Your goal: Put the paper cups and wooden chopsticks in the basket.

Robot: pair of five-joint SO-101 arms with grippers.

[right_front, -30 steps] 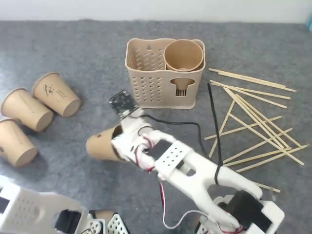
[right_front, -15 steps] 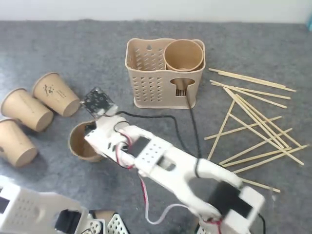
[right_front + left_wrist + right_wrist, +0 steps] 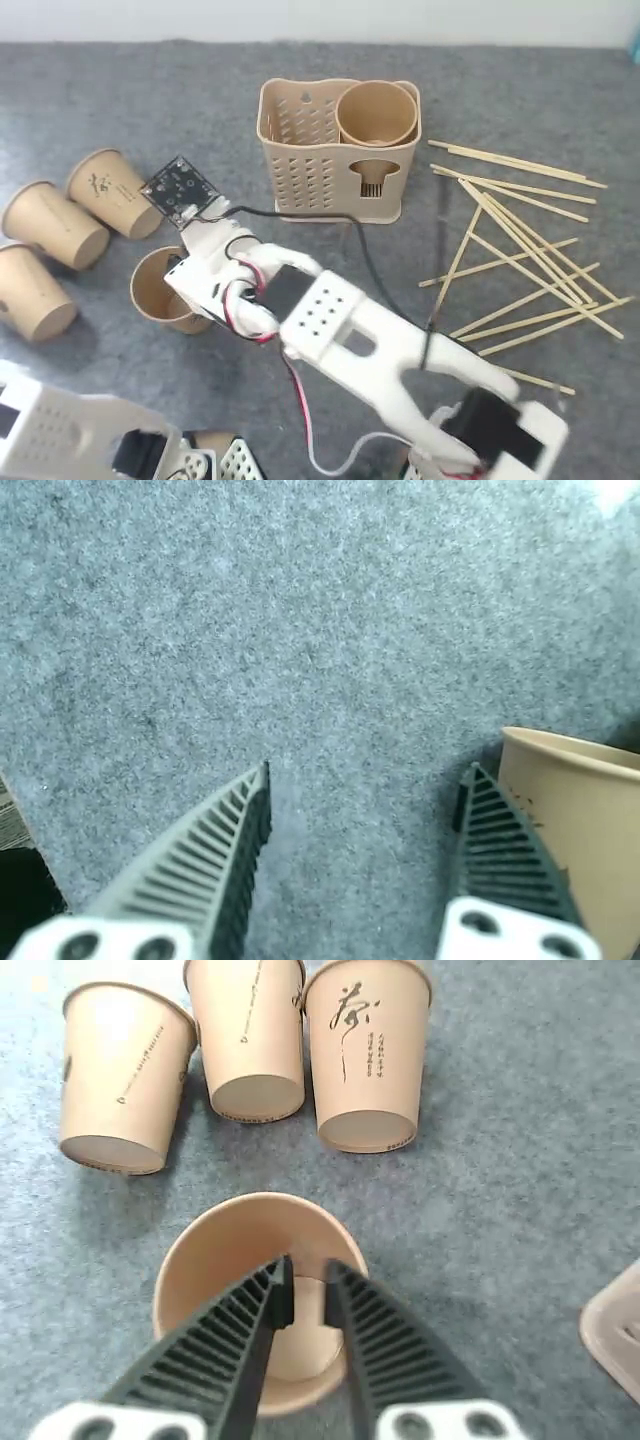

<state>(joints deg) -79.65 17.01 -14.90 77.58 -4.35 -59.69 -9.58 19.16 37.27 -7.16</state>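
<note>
Left of centre in the high view, the right gripper (image 3: pixel 190 285) is over a paper cup (image 3: pixel 155 292) standing mouth-up on or just over the grey surface (image 3: pixel 150 100); I cannot tell which. In the right wrist view its jaws are drawn to a narrow slit over the cup's mouth, but I cannot tell whether they pinch the rim. The left gripper (image 3: pixel 367 771) sits at the lower left, jaws spread wide over bare surface, with a second cup (image 3: pixel 585 820) just beside one jaw.

The cup stage looks to be under way. One nested cup (image 3: pixel 377 112) already sits in the right compartment of the basket (image 3: pixel 300 150) at upper centre. Three more cups (image 3: pixel 55 225) lie on their sides at the left edge, and the chopsticks (image 3: pixel 520 250) are scattered at right.

Next, the cup probably needs gripping and lifting clear, if that is not already done, and carrying up and right to the basket. It must stay upright and line up over a compartment before the jaws part. A pinch on one wall would be thin, so a tilt could let it slip.
</note>
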